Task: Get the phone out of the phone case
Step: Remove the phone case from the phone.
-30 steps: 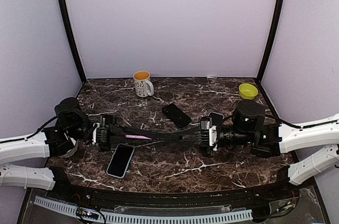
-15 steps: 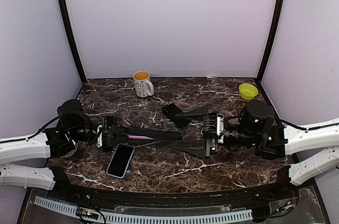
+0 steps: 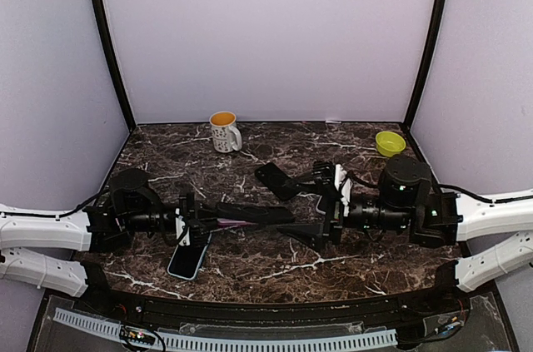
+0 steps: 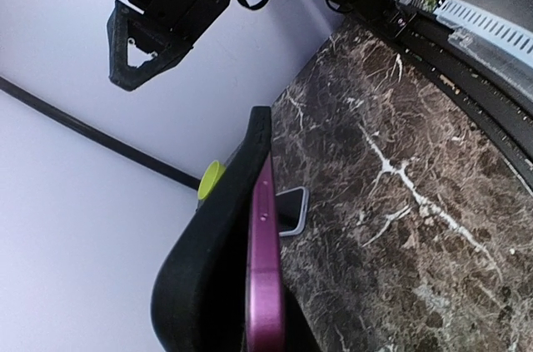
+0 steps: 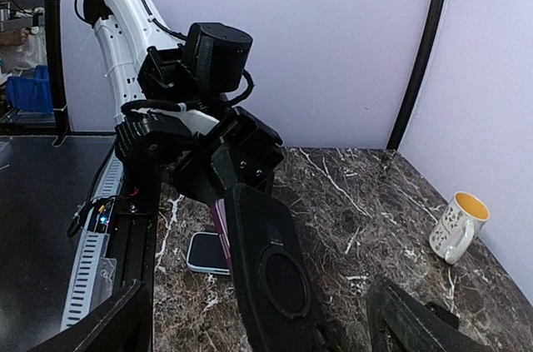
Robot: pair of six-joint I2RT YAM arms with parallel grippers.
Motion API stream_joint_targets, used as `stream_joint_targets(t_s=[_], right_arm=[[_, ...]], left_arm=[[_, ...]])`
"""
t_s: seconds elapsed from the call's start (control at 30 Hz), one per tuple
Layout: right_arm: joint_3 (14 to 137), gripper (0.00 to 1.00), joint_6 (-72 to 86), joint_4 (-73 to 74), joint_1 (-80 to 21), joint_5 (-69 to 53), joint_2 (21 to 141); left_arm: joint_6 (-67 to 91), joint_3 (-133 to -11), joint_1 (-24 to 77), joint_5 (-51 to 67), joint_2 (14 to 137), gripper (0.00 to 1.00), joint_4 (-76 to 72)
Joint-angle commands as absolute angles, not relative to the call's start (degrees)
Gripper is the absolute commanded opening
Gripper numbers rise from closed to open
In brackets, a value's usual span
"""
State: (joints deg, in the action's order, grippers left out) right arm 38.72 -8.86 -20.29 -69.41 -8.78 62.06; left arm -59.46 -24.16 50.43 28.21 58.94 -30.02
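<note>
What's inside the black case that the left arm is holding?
A purple-pink phone: only its thin side edge shows along the black case. The case covers its back, and its screen is not visible in any view.

No writing, brand mark or number can be read in any view. The white mug (image 3: pixel 223 131) carries only small dark specks, too small to make out as letters. The back of the black case (image 5: pixel 271 273) shows a plain raised ring without lettering.
</note>
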Motion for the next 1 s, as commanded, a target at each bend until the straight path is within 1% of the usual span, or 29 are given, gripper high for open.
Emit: stream_joint_targets(t_s=[0.0,0.13,0.3,0.37,0.57,0.73,0.97], right_arm=[[42.4,0.90,-5.9,-16.0,-70.0,-6.1,60.3],[45.0,0.89,-7.2,-11.0,-70.0,-6.4,61.6],[50.4,0.84,-7.8,-4.7,-70.0,-3.4,65.2],[51.9,0.82,-8.3,-3.5,-70.1,-2.8,67.0],[57.1,0.79,-10.9,-3.7,-72.9,-0.2,75.1],[62.7,0.74,-10.1,-5.7,-74.2,3.0,81.6],[66.8,0.71,-8.8,-7.8,-74.6,4.4,86.7]], left_arm=[[-62.4,-25.8,50.6,21.9,58.2,0.00,-34.3],[-65.9,-27.4,50.6,24.2,61.3,0.00,-33.2],[-69.5,-29.8,50.4,24.4,65.7,0.00,-36.2],[-69.0,-31.0,50.4,26.7,66.2,0.00,-35.7],[-65.4,-30.8,50.4,28.2,63.3,0.00,-33.9],[-64.8,-29.3,50.4,29.0,59.7,0.00,-30.9],[-64.7,-28.9,50.4,28.3,57.5,0.00,-28.4]])
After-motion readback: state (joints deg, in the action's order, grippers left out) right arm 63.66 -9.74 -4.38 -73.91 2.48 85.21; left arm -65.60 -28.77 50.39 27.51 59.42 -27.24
